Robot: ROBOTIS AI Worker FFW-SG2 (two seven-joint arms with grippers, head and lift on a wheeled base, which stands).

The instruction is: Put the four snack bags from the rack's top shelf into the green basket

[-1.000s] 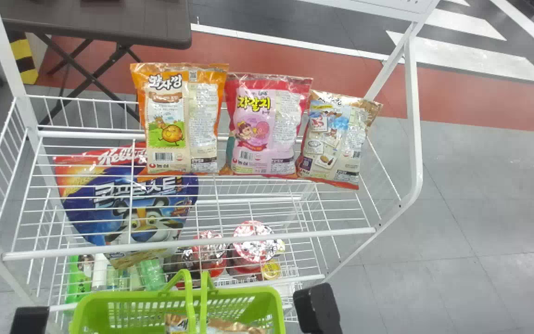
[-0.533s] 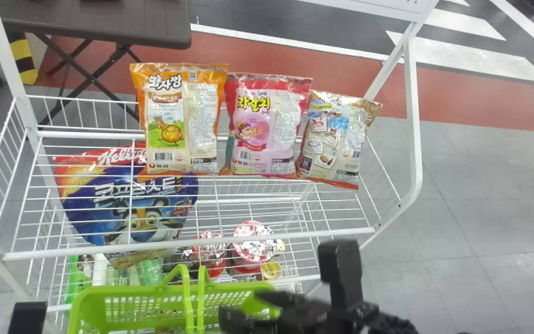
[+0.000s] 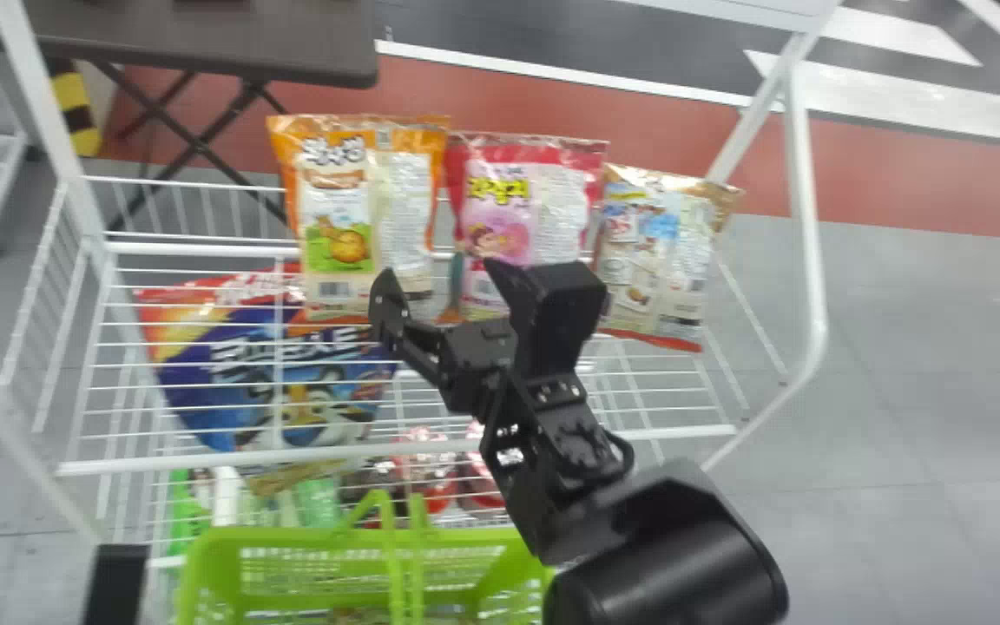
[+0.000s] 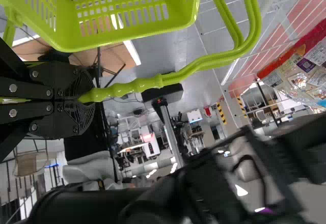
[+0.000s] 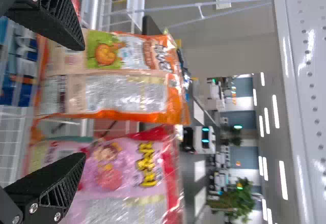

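My right gripper (image 3: 444, 304) is held open over the rack's top shelf, in front of the orange snack bag (image 3: 337, 221) and the pink snack bag (image 3: 509, 204). A beige snack bag (image 3: 652, 252) leans at the right. In the right wrist view, the orange bag (image 5: 127, 96) and pink bag (image 5: 125, 175) stand beyond my right gripper (image 5: 81, 102), with nothing between its fingers. At the bottom left edge is part of my left gripper (image 3: 115, 586); in the left wrist view, the left gripper (image 4: 84, 98) is shut on the handle of the green basket (image 4: 127, 10). A bag lies inside the basket.
White wire rack (image 3: 396, 453) posts rise on both sides of the bags. Lower down are a blue cereal bag (image 3: 266, 373), bottles and red-lidded containers. A dark table (image 3: 205, 43) stands behind at the left.
My right arm has risen from the basket area up to the bags on the top shelf. The head view has shifted slightly, so the rack and basket appear farther right.
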